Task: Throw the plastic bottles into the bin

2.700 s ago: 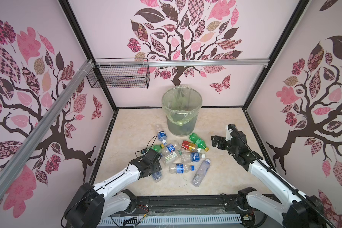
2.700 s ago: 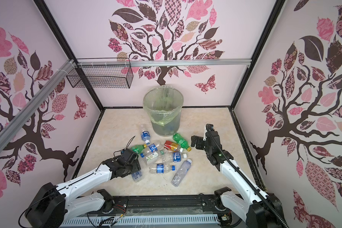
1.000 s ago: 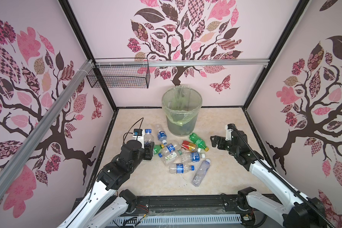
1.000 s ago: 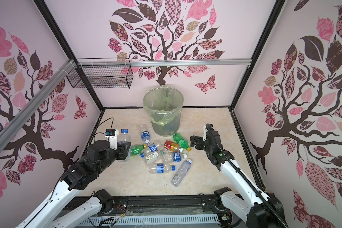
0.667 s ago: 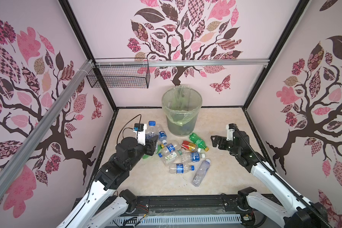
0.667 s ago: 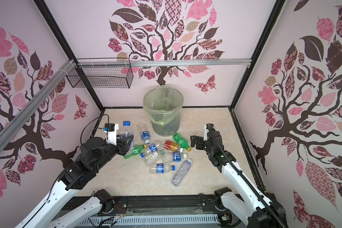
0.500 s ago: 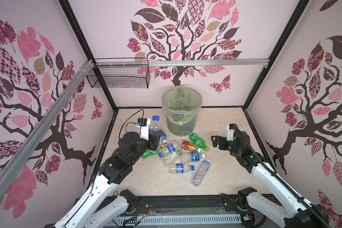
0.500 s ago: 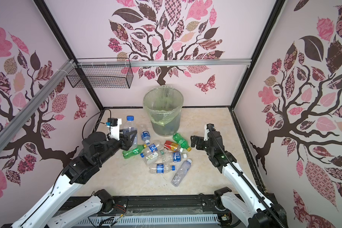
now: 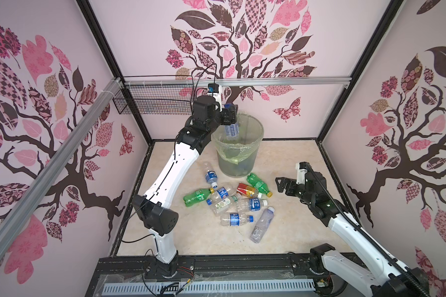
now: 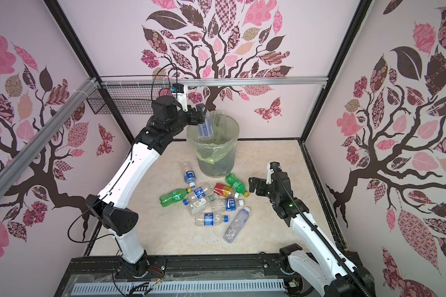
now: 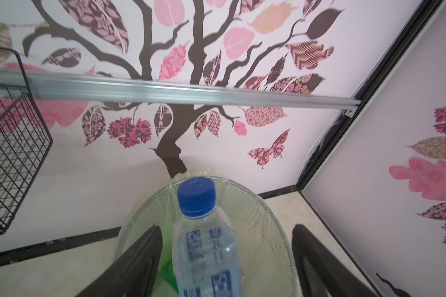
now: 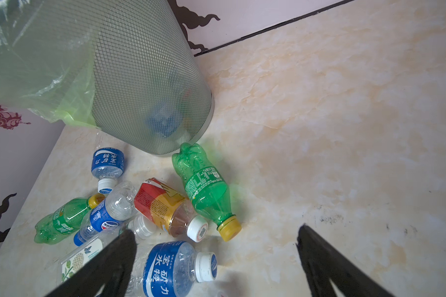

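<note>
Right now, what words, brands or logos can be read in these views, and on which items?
"Sprite": green bottle next to the bin.
"宝矿力水特": blue label, clear bottle in the heap's middle.
"矿力水特", upside down: blue label, clear bottle at the heap's far edge.
Pepsi globe logo, no word: small blue-labelled bottle.
Too small or blurred: red-and-yellow bottle, white-labelled bottle, bottle over the bin.

White shells and black joints clad the left arm [image 9: 170, 169] and right arm [image 9: 350, 234], black cables [image 9: 371, 238] running behind the left pincer [image 9: 231, 117] and right pincer [image 9: 281, 185].
</note>
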